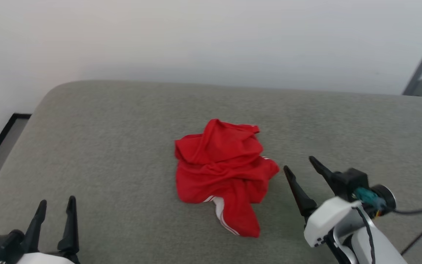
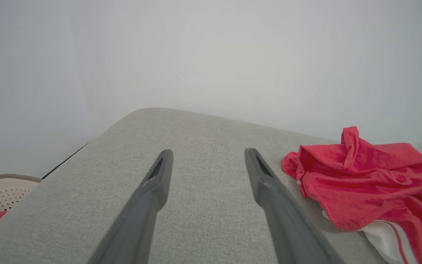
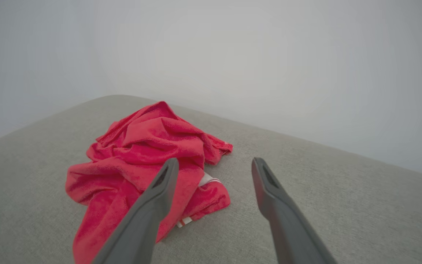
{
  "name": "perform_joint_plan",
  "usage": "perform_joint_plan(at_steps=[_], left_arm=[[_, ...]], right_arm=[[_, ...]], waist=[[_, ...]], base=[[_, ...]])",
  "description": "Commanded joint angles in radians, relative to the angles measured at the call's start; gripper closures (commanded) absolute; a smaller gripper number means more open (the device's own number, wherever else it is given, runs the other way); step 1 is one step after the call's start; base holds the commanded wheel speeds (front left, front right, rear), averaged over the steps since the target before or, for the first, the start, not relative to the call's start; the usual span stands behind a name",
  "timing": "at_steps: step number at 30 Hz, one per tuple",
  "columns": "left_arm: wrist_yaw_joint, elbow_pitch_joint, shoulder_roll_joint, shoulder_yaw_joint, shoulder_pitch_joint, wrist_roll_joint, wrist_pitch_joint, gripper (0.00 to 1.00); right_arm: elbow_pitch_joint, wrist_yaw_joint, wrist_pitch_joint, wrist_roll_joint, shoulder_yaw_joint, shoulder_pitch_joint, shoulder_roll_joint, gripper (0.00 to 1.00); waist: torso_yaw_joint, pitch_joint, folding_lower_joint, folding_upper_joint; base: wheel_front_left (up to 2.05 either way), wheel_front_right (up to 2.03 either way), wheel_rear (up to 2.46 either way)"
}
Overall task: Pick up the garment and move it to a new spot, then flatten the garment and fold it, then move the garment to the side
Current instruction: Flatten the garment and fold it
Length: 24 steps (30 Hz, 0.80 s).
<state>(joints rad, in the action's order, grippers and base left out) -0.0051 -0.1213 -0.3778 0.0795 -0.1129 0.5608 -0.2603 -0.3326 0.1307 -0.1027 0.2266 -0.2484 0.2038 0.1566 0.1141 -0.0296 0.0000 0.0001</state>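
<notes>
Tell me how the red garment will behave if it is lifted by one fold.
Probably floppy: the red garment lies crumpled in soft folds on the grey cushion, so it would likely sag and hang from one pinch. It looks thin, so probably light. Its white-edged red sleeve pokes out at the near side and may trail or unfold when lifted.

Head cam sits up high, looking forward and down on the grey upholstered surface, with the red T-shirt dead centre and the wall at 12 o'clock. Left wrist cam rides low, close to the fabric, staring along the left hand; the shirt sits at its 3 o'clock. Right wrist cam is just as low behind the right hand, shirt at 10 o'clock and nearer. All three share the shirt and the wall behind.
</notes>
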Motion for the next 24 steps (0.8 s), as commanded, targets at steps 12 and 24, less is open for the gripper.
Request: perform_joint_plan(at_steps=[12,24], left_arm=[[-0.039,-0.035,0.043,0.042,0.084,-0.023,-0.006,0.0],[-0.078,-0.074,0.103,0.058,0.152,-0.045,-0.006,0.0]], right_arm=[[-0.145,0.0,0.232,0.043,-0.023,0.165,0.102,0.0],[-0.242,0.0,0.5,0.099,-0.081,0.275,0.161,0.0]], waist=[[0.158,0.099,0.0,-0.0001],[0.244,0.195,0.0,-0.0001]], base=[[0.0,0.0,0.0],[0.0,0.0,0.0]])
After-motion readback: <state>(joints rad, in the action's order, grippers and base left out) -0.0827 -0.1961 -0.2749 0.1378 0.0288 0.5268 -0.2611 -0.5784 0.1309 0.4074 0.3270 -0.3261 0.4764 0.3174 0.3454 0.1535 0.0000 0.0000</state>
